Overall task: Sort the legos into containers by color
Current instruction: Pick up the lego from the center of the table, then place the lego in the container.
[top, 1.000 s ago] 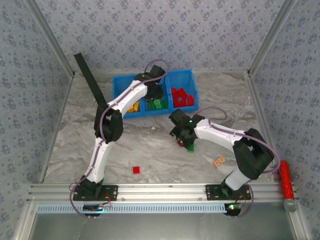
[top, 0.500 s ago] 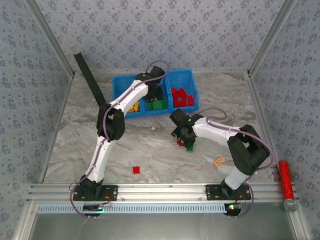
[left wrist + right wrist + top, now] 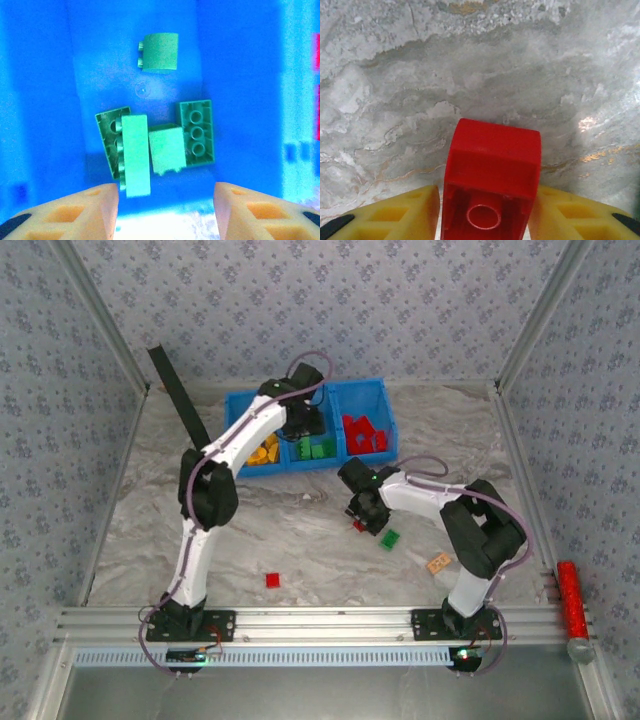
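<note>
Newly uncovered green brick (image 3: pixel 389 538) lies beside right pincer (image 3: pixel 484 212) pinching glossy red brick (image 3: pixel 492 160) — hollow underside showing; left pincer (image 3: pixel 166 200) spread.

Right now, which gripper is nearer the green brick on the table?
Right. The right gripper, gripping a red brick, is just beside the green brick; the left gripper is far off, over the bin.

Blue bin (image 3: pixel 40 100), green bricks (image 3: pixel 196 132) (red brick (image 3: pixel 492 165))
</note>
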You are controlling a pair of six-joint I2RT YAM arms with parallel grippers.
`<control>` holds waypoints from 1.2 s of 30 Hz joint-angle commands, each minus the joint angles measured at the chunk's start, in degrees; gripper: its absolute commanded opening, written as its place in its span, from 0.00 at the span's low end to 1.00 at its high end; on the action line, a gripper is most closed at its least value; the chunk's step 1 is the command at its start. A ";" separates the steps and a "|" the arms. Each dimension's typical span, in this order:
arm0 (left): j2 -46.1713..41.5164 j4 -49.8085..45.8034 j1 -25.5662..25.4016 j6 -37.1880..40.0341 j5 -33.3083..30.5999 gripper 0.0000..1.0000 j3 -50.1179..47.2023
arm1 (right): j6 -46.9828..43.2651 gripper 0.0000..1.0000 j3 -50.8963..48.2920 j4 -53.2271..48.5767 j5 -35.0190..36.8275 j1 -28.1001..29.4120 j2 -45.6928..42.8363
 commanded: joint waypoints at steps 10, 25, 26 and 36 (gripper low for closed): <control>-31.77 0.08 -1.72 5.31 -0.82 0.54 -31.87 | -18.38 0.29 9.46 -4.33 2.86 -1.57 4.31; -50.52 1.43 -13.33 -7.42 -3.16 0.56 -55.96 | -46.95 0.28 27.79 -11.04 13.84 -9.27 2.23; -50.34 2.20 -14.43 -7.76 -3.02 0.56 -56.62 | -48.05 0.28 28.86 -10.60 13.89 -9.90 2.67; -38.06 10.63 -26.11 -4.32 -2.10 0.56 -51.20 | -58.57 0.29 40.53 -6.10 14.07 -13.21 13.05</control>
